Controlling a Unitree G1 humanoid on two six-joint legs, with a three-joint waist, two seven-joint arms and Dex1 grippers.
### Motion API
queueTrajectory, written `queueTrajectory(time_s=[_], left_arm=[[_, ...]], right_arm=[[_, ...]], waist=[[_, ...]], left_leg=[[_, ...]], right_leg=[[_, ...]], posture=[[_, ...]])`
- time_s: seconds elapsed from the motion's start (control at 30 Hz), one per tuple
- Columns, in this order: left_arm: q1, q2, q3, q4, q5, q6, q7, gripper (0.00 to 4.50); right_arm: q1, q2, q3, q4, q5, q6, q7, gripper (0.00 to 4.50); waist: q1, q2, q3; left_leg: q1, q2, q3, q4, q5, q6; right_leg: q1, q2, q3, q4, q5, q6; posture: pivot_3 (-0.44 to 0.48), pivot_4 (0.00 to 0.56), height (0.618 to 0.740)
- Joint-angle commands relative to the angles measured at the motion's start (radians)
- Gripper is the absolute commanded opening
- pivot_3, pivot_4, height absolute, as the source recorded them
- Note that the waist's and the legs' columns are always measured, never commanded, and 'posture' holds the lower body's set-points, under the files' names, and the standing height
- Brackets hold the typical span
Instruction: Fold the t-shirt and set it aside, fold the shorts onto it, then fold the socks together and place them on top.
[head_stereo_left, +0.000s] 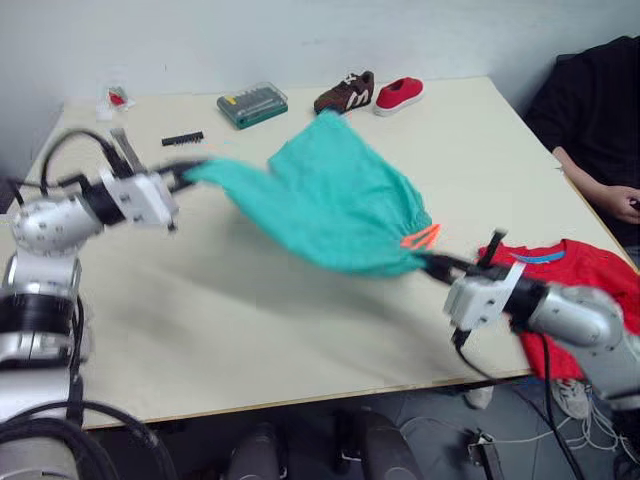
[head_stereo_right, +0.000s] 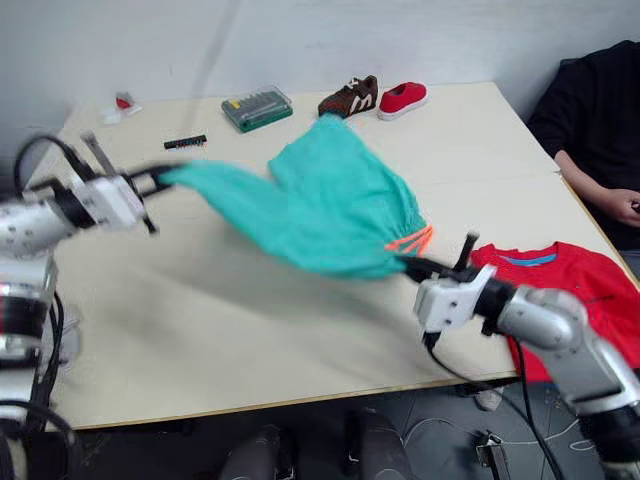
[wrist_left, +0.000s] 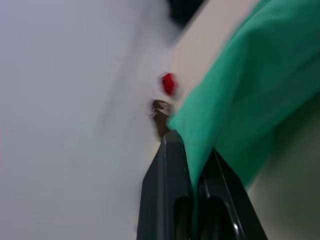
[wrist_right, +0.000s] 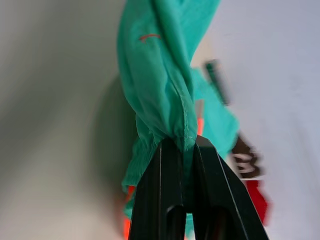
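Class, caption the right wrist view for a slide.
Right end effector shut on the teal shorts above the table.

Both arms are rounded silver-grey metal segments joined by black bands. The left arm (head_stereo_left: 60, 222), at the left edge of the frame, has a black cable looping above its forearm, and its wrist ends in a white blocky housing. The right arm (head_stereo_left: 585, 318), at the lower right, has the same white wrist block, with a black cable hanging beneath it. Each gripper, left (wrist_left: 192, 200) and right (wrist_right: 182, 195), has two long, flat, glossy black fingers.
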Motion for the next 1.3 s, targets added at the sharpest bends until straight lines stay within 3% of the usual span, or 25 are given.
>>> queueTrajectory(time_s=[0.03, 0.33, 0.53, 0.63, 0.73, 0.8, 0.87, 1.0, 1.07, 1.17, 1.3], left_arm=[[0.158, 0.093, -0.044, -0.185, -0.097, 0.216, -0.197, 0.01], [0.491, 0.371, 0.013, -0.498, -0.253, 0.706, -0.492, 0.01], [0.795, 0.621, 0.227, -0.682, -0.458, 0.986, -0.732, 0.01], [0.986, 0.735, 0.363, -0.750, -0.595, 1.070, -0.749, 0.01], [1.061, 0.762, 0.461, -0.765, -0.661, 1.076, -0.749, 0.01], [0.914, 0.755, 0.382, -0.687, -0.629, 0.974, -0.744, 0.01], [0.663, 0.696, 0.233, -0.627, -0.580, 0.939, -0.724, 0.01], [-0.209, 0.214, -0.161, -0.240, -0.216, 0.925, -0.732, 0.01], [-0.416, 0.079, -0.228, -0.042, -0.106, 0.848, -0.726, 0.01], [-0.778, -0.224, -0.274, 0.432, 0.093, 0.556, -0.397, 0.01], [-0.939, -0.377, -0.285, 0.710, 0.223, 0.325, -0.214, 0.01]], right_arm=[[0.037, -0.013, -0.014, -0.105, 0.145, 0.121, 0.100, 0.00], [0.163, -0.103, -0.074, -0.258, 0.463, 0.439, 0.340, 0.00], [0.246, -0.154, -0.106, -0.318, 0.648, 0.622, 0.470, 0.00], [0.287, -0.174, -0.137, -0.357, 0.723, 0.685, 0.515, 0.00], [0.312, -0.169, -0.169, -0.384, 0.776, 0.740, 0.517, 0.00], [0.291, -0.136, -0.197, -0.366, 0.831, 0.787, 0.475, 0.00], [0.270, -0.109, -0.224, -0.343, 0.888, 0.833, 0.442, 0.00], [0.236, -0.055, -0.299, -0.258, 1.034, 0.956, 0.368, 0.00], [0.226, -0.032, -0.322, -0.235, 1.058, 0.987, 0.342, 0.00], [0.226, 0.041, -0.410, -0.170, 1.136, 1.032, 0.229, 0.00], [0.242, 0.088, -0.460, -0.173, 1.150, 1.064, 0.143, 0.00]], waist=[[0.001, 0.000, 0.000], [0.008, -0.001, 0.000], [0.007, -0.002, 0.001], [0.008, -0.003, 0.001], [0.009, -0.003, 0.001], [0.010, -0.003, 0.001], [0.014, -0.003, 0.001], [0.059, 0.008, -0.005], [0.076, 0.002, -0.006], [0.087, -0.008, -0.006], [0.060, -0.007, -0.005]], left_leg=[[0.000, 0.000, 0.000, -0.001, 0.000, 0.000], [-0.003, 0.001, -0.001, -0.004, -0.001, -0.001], [-0.004, 0.001, -0.002, -0.006, -0.002, -0.001], [-0.003, 0.001, -0.003, -0.007, -0.002, -0.002], [-0.003, 0.001, -0.003, -0.007, -0.002, -0.001], [-0.003, 0.001, -0.003, -0.007, -0.005, 0.002], [-0.004, 0.000, -0.004, -0.007, -0.005, 0.002], [-0.003, -0.001, -0.003, -0.007, -0.005, 0.003], [-0.008, -0.001, -0.003, 0.000, -0.001, 0.001], [-0.018, 0.000, -0.004, 0.012, -0.003, 0.001], [-0.023, 0.000, -0.006, 0.015, -0.009, 0.011]], right_leg=[[-0.001, 0.000, 0.000, 0.000, 0.000, 0.000], [-0.004, 0.002, 0.001, -0.004, -0.001, -0.001], [-0.005, 0.003, 0.000, -0.006, -0.002, -0.002], [-0.005, 0.002, 0.000, -0.006, -0.002, -0.002], [-0.004, 0.002, 0.000, -0.007, -0.003, -0.002], [-0.004, 0.003, 0.000, -0.007, -0.003, -0.002], [-0.004, 0.003, -0.001, -0.008, -0.003, -0.002], [-0.001, 0.006, 0.000, -0.010, -0.001, -0.002], [-0.002, 0.014, -0.001, -0.008, 0.002, -0.002], [-0.006, 0.014, -0.002, -0.008, 0.004, -0.002], [-0.008, 0.006, -0.001, -0.012, 0.006, 0.005]], posture=[[0.000, 0.150, 0.740], [0.000, 0.150, 0.740], [0.000, 0.150, 0.740], [0.000, 0.150, 0.740], [0.000, 0.150, 0.740], [0.000, 0.150, 0.740], [0.000, 0.150, 0.740], [0.000, 0.150, 0.740], [0.000, 0.150, 0.740], [0.000, 0.150, 0.740], [0.000, 0.150, 0.740]])
